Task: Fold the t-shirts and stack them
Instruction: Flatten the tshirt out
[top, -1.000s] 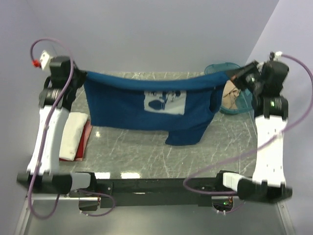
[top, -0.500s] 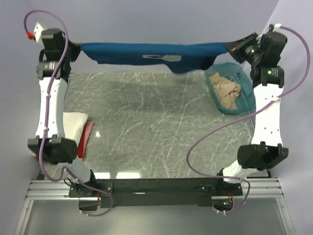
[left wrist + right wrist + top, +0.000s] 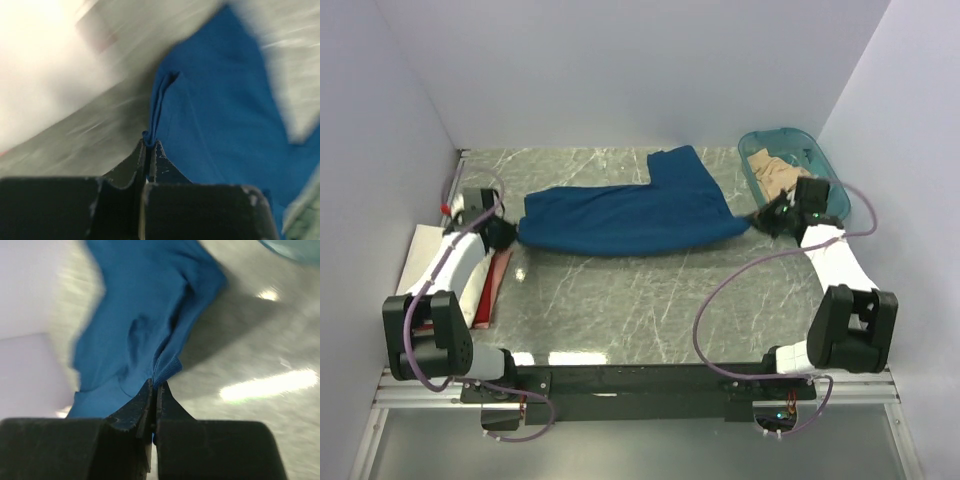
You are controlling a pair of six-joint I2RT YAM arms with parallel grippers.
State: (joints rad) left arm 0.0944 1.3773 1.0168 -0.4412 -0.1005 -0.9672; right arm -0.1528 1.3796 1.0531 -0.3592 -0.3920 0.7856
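Observation:
The dark navy t-shirt (image 3: 620, 215) is stretched across the back of the marble table (image 3: 650, 300), folded lengthwise, one sleeve pointing to the back. My left gripper (image 3: 510, 238) is low at its left end, shut on the cloth (image 3: 210, 125) at a folded edge. My right gripper (image 3: 757, 219) is low at its right end, shut on the shirt's ribbed edge (image 3: 167, 367). A cream-white t-shirt (image 3: 430, 262) lies folded at the left edge, partly under my left arm. The tan-beige t-shirt (image 3: 772, 168) sits crumpled in the teal tub (image 3: 820, 160).
A red flat object (image 3: 498, 285) lies beside the cream shirt at the left. The teal tub stands at the back right corner, just behind my right gripper. Walls close in the back and both sides.
Both arms have come down from high at the back, laying the navy shirt onto the table. The shirt hung stretched in the air before and now is being laid down, its front edge still held up, print hidden.

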